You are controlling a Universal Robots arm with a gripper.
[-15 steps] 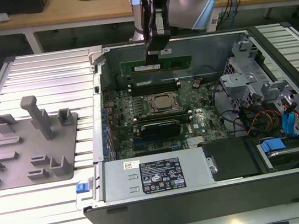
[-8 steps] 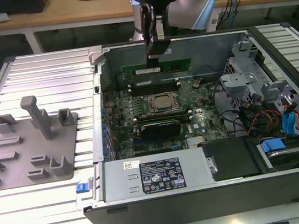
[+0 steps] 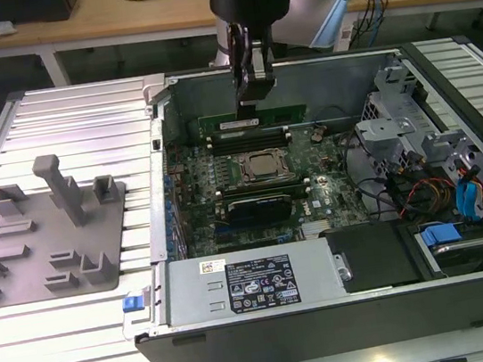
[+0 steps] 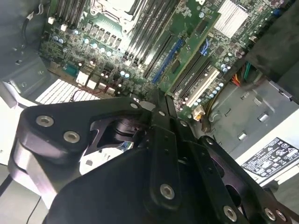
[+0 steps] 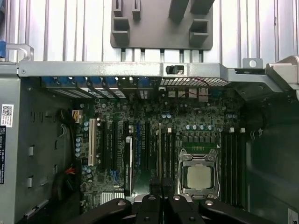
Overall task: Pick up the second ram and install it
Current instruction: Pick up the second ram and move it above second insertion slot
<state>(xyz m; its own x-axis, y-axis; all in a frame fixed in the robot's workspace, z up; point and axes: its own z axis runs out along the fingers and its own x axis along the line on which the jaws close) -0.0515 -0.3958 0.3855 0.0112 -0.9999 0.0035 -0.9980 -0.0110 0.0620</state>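
- The gripper [image 3: 257, 96] hangs inside the open computer case [image 3: 335, 334]. Its fingers are drawn narrowly together and appear to pinch the top edge of the second ram [image 3: 255, 118] near its middle.
- The second ram stands on its long edge, with its white label facing the exterior camera. It is over the memory slots [image 3: 258, 138] on the near side of the CPU socket [image 3: 264, 167]. Its lower edge is still well above the slots.
- In the first wrist view the gripper [image 5: 163, 189] lines up with the slots just beside the CPU socket [image 5: 198, 179].
- One risk is a small tilt or a shift along the slot. Then the notch does not meet the key, and pressing could bend the stick or strain the motherboard [image 3: 333, 195].
- The grip is at one narrow place, so the stick may rock. One end could seat while the other stays high.
- The slots lie close together, so a small sideways error could put the stick into the neighbouring slot or on the ridge between two slots.
- I cannot see whether the slot latches are open. A closed latch would block the stick.
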